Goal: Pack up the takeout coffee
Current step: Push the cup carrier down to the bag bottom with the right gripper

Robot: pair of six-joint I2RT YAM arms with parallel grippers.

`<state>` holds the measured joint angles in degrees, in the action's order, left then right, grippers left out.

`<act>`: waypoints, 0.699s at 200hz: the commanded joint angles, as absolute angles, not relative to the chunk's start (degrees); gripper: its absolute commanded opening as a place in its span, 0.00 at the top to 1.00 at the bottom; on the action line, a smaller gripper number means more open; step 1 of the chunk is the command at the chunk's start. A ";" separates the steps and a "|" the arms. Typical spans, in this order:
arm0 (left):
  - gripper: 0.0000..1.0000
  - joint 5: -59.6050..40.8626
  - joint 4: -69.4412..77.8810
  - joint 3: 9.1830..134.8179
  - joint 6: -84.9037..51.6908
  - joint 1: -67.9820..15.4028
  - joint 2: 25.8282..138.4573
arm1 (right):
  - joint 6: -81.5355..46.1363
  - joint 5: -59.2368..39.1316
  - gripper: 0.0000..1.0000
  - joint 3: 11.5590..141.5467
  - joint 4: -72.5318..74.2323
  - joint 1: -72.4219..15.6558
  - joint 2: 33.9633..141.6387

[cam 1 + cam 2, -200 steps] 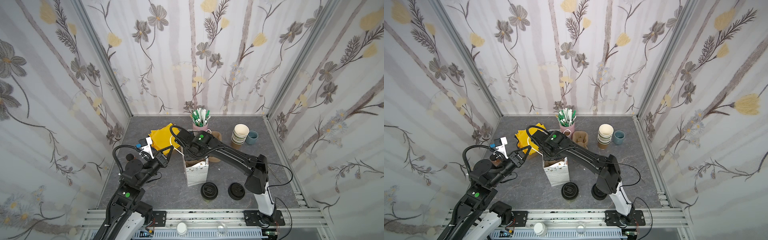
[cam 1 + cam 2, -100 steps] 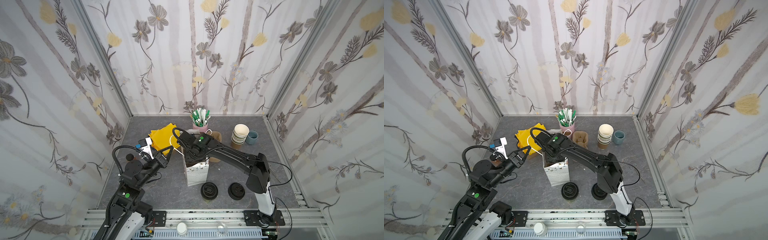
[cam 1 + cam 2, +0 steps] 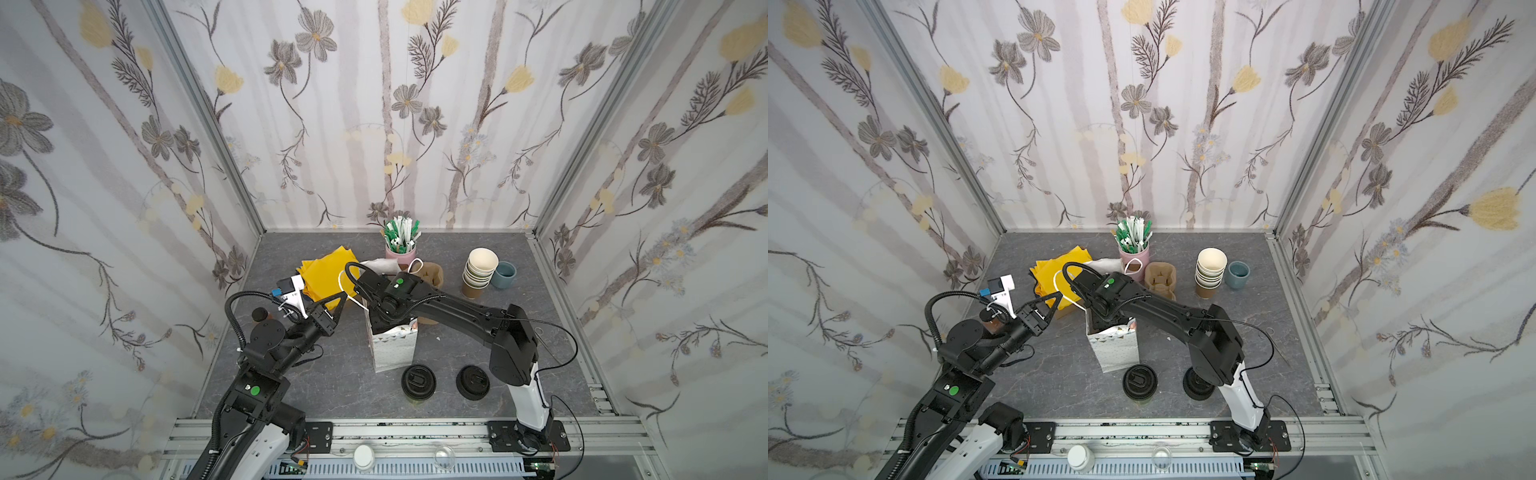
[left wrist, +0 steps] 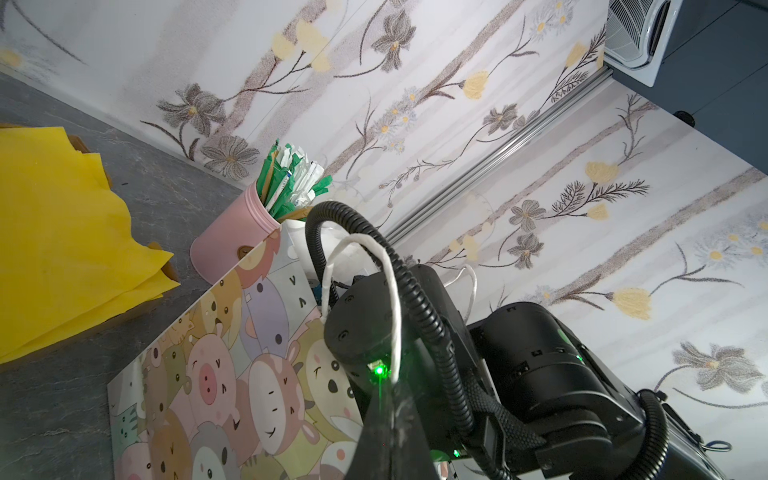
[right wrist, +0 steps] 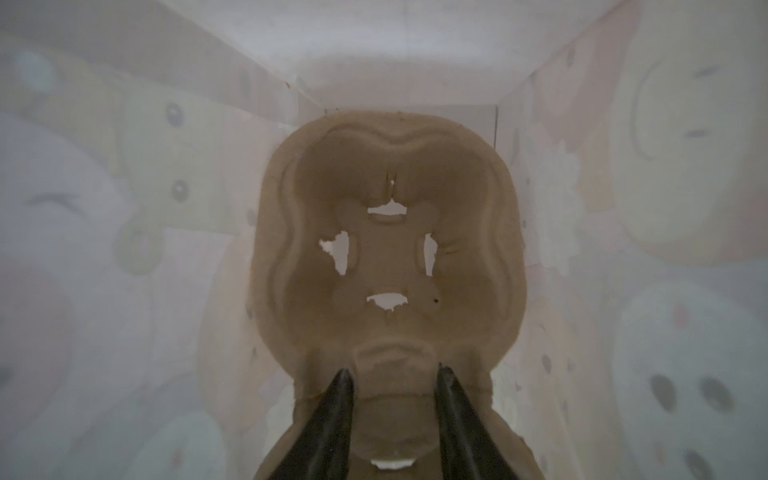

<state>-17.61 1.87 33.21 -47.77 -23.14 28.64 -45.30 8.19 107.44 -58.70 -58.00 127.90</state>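
Cartoon bag (image 3: 392, 349) is holding a brown cup carrier (image 5: 386, 257). Right gripper (image 5: 390, 374) is pinching its middle, half-spread. Left gripper (image 3: 343, 294) is clamping tight on the bag's handle (image 4: 395, 291).

floral wallpaper walls (image 3: 374, 124), grey stone-look floor (image 3: 332, 395), aluminium corner rails (image 3: 200, 99)

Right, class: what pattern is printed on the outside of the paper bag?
Pastel cartoon animal faces, pigs included, cover the paper bag; clearest in the left wrist view.
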 commanded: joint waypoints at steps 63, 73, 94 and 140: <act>1.00 -17.34 4.39 33.13 -47.30 -23.11 28.48 | -45.29 7.47 0.63 104.37 -54.85 -57.83 129.02; 1.00 -17.32 4.39 33.12 -47.29 -23.17 28.48 | -45.26 7.48 0.63 104.26 -54.86 -57.88 129.12; 1.00 -17.29 4.39 33.12 -47.29 -23.11 28.48 | -45.37 7.81 0.63 104.02 -54.93 -57.81 129.19; 1.00 -17.22 4.39 33.29 -47.37 -23.11 28.30 | -45.44 8.98 0.62 103.75 -55.37 -57.76 129.69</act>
<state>-17.54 1.91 33.12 -47.77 -23.14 28.47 -45.28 7.88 104.07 -55.79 -57.78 128.99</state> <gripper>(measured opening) 0.050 0.375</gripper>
